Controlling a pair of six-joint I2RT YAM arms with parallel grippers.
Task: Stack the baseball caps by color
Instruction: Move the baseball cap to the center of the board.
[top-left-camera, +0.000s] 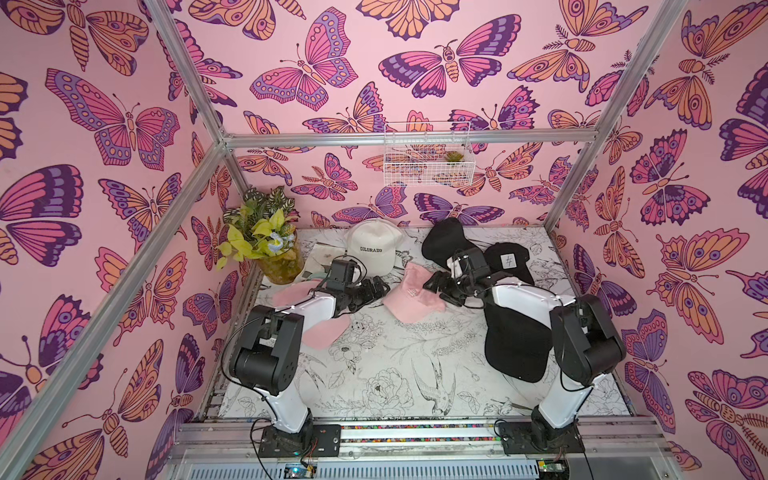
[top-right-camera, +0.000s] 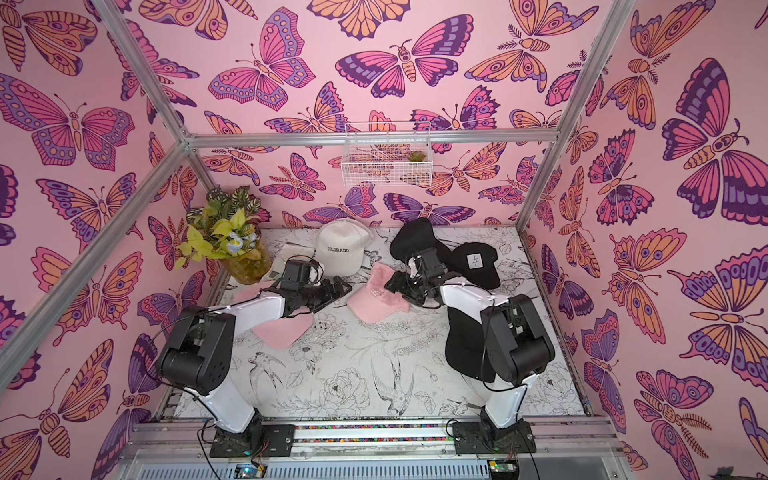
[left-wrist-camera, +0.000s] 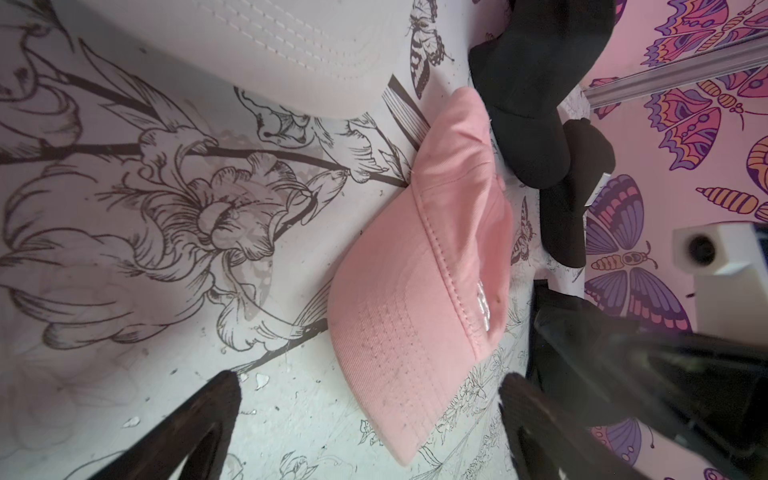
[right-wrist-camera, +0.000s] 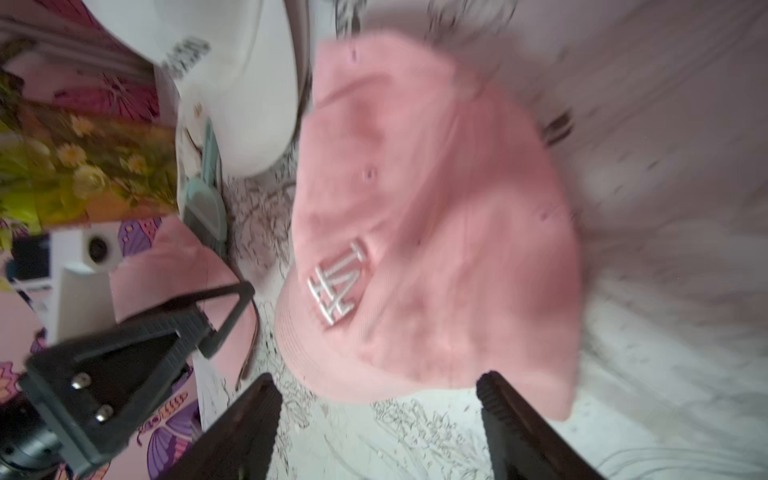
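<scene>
Closest to the front, a black cap (top-left-camera: 515, 349) lies half under the right arm, and a plain pink cap (top-left-camera: 322, 332) pokes out from under the left arm. A bit further in is the one that matters: the pink logo cap (top-left-camera: 411, 297), sitting on the table (top-left-camera: 374, 374) right between both grippers. Its long axis runs roughly front to back, brim toward the front as far as anyone can tell, so each arm faces one of its sides. The left gripper (top-left-camera: 380, 286) sits just beside its edge, fingers (left-wrist-camera: 216, 407) spread wide and empty. The right gripper (top-left-camera: 435, 287) looks a hair nearer, about at the opposite edge, its fingers (right-wrist-camera: 249, 415) apart too with nothing between them, though that wrist view is blurry. Way at the back: the cream COLORADO cap (top-left-camera: 374, 249), another black cap (top-left-camera: 440, 241) and a black patch cap (top-left-camera: 509, 262).
</scene>
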